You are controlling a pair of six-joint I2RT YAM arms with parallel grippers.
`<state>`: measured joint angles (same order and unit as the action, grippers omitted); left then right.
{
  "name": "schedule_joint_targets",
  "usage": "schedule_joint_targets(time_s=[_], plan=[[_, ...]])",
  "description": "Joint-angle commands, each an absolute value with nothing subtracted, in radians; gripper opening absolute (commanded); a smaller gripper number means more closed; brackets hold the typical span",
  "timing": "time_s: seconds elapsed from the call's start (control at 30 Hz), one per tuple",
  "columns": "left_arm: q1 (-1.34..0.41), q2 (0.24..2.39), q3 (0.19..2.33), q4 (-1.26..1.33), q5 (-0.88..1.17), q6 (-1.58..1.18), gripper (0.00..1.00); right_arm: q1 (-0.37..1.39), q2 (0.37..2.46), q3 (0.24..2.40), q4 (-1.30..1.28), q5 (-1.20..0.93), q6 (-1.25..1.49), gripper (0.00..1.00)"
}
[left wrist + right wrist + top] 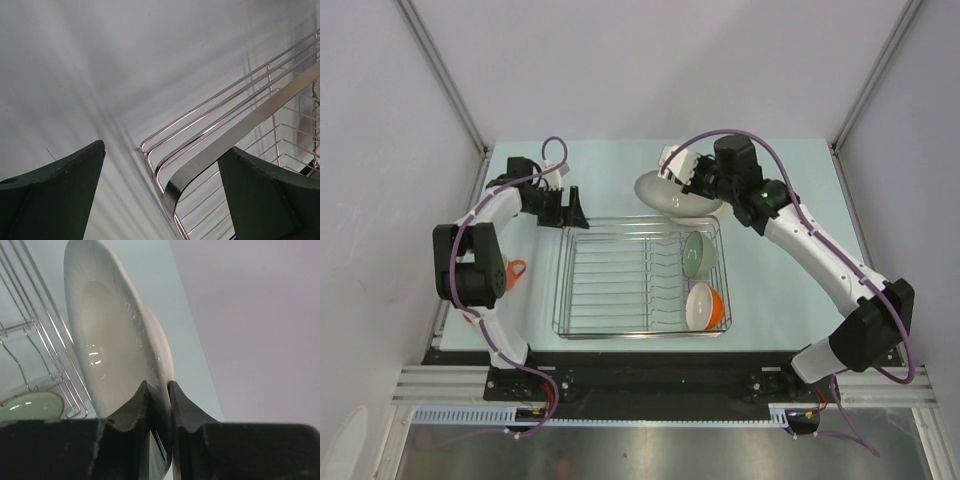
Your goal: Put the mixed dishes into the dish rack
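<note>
The right fingers [145, 401] are clenched on the rim of the white shallow bowl [665, 192], one finger against the inner face and one against the outer; the right wrist view shows this plainly. The bowl is tilted steeply, close to standing on its edge. In the top view it lies at the 12 to 1 o'clock side of the dish rack [610, 282] and overlaps the far rail. Whether its lower edge touches the wire or the worktop [775, 290] cannot be told. The left fingers [572, 208] are released and spread wide, with nothing between them. They are placed just beside the rack's 11 o'clock corner. The left wrist view shows that rounded corner, with its flat metal band and bare worktop, in the gap between the two fingers. Two dishes are already inside the rack, both in its right-hand section. The sage green bowl [697, 253] stands on edge among the tines at about 3 o'clock. The orange-and-white bowl [704, 306] stands on edge just beside it at 4 to 5 o'clock, in the near right corner, white inside turned toward the rack's middle. The orange mug [514, 269] sits on the worktop at 9 o'clock of the rack, apart from it. It is largely hidden behind the left arm [470, 270], so only part of its body and handle show.
</note>
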<state>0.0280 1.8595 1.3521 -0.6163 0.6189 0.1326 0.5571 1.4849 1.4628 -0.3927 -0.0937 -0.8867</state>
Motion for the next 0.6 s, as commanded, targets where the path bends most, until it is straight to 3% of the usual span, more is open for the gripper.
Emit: schedule_joint_targets(time_s=[0.0,0.57], plan=[[0.026,1.873,1.384,-0.581,0.548,0.153,0.97,0.578,1.414,1.479,-0.320,-0.041,-1.022,0.00],[0.026,1.876,1.378,-0.575,0.545,0.152,0.97,0.584,1.417,1.374,-0.288,-0.037,-1.020,0.00]])
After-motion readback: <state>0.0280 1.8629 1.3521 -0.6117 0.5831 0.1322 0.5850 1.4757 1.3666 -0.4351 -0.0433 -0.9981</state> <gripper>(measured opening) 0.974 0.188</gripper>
